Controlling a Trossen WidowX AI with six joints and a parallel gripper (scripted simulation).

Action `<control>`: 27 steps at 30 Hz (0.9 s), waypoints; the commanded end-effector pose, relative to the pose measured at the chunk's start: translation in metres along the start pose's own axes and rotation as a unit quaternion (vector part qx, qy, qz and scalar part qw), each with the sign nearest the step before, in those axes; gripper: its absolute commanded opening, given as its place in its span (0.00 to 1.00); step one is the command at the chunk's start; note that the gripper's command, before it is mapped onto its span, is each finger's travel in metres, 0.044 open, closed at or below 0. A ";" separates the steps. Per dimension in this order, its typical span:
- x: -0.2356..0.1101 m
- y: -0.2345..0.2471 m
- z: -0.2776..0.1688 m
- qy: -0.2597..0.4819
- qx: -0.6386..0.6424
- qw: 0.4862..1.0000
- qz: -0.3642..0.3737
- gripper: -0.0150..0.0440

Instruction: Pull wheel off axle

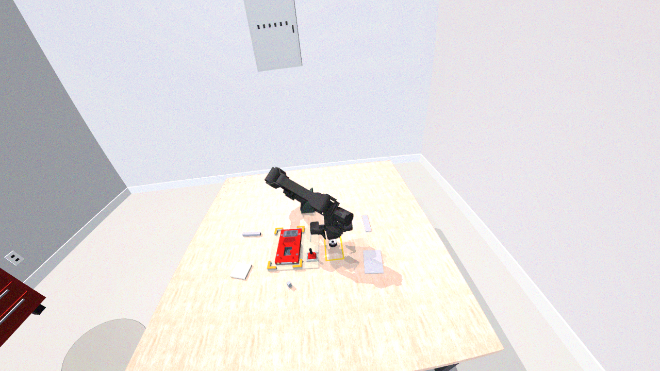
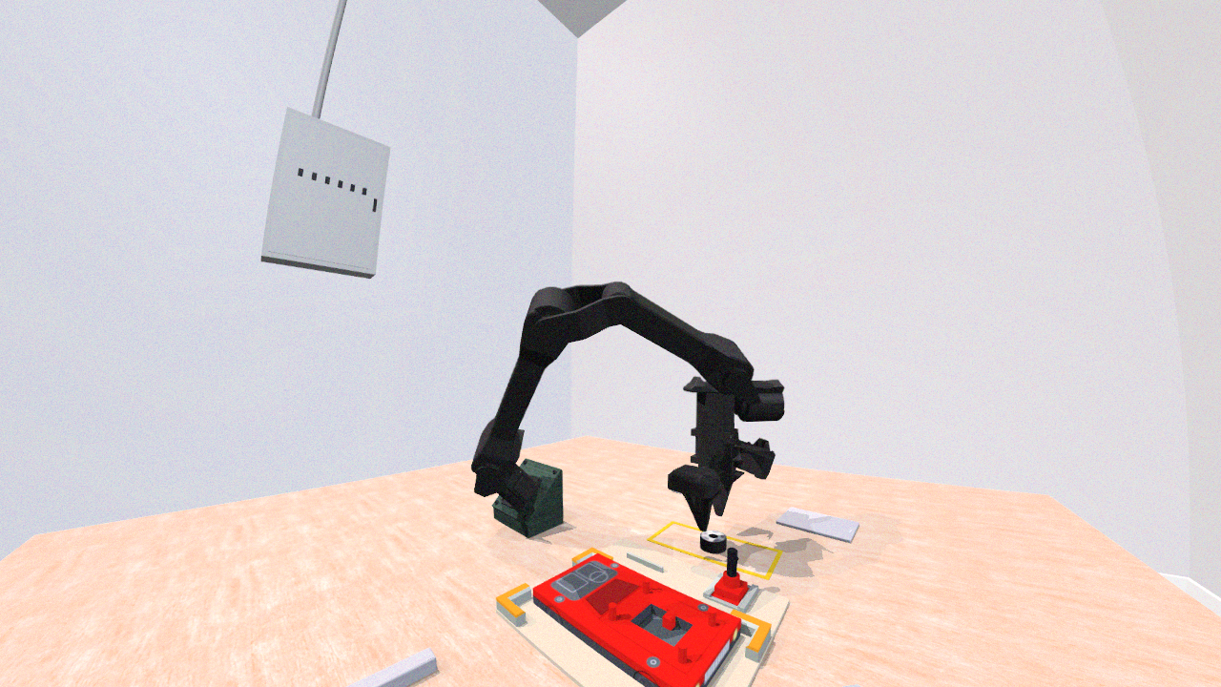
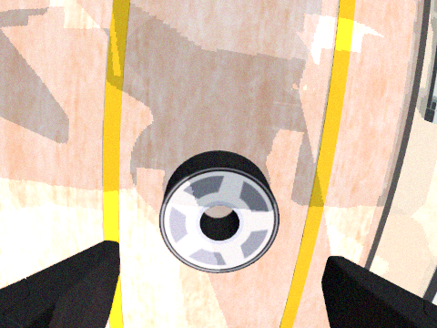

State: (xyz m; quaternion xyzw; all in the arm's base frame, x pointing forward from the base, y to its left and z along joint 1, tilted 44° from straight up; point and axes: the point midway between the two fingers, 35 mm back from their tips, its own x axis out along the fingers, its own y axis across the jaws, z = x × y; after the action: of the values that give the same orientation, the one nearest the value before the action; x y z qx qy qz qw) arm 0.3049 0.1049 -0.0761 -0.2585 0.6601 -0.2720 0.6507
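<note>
The black-tyred wheel with pale spokes (image 1: 332, 243) (image 2: 713, 547) (image 3: 246, 223) lies flat on the table, hub face up, inside the yellow outline of the marked area (image 1: 334, 259) (image 2: 775, 564) (image 3: 111, 159). My gripper (image 2: 711, 523) (image 3: 224, 265) is open just above the wheel, with a gap on both sides of it in the wrist view. Neither finger appears to touch the wheel. The upright black axle (image 1: 311, 251) (image 2: 733, 562) stands bare on its red base (image 1: 312, 256) (image 2: 732, 589) beside the marked area. In the top view the arm hides the fingertips.
A red car body (image 1: 289, 247) (image 2: 589, 621) sits between orange corner brackets (image 1: 271, 266) (image 2: 757, 637) on a pale board. A grey plate (image 1: 373, 262) (image 2: 817, 524) lies beyond the marked area. A grey bar (image 1: 251, 234) and a white block (image 1: 241, 271) lie past the car.
</note>
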 end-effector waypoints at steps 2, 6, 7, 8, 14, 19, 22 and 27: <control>-0.029 0.000 0.001 -0.010 0.003 1.000 0.007 0.76; -0.029 -0.002 -0.010 -0.009 -0.001 1.000 0.005 0.90; -0.035 -0.004 -0.017 -0.009 -0.001 1.000 0.006 0.94; -0.041 -0.007 -0.025 -0.009 -0.001 1.000 0.007 0.99; -0.069 -0.028 -0.072 -0.007 0.000 1.000 0.008 1.00; -0.074 -0.033 -0.083 -0.007 0.000 1.000 0.007 1.00; -0.074 -0.033 -0.083 -0.007 0.000 1.000 0.007 1.00; -0.074 -0.033 -0.083 -0.007 0.000 1.000 0.007 1.00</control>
State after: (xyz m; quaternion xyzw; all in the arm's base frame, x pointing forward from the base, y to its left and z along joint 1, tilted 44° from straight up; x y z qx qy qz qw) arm 0.2235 0.1339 -0.0006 -0.2585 0.6570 -0.2658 0.6564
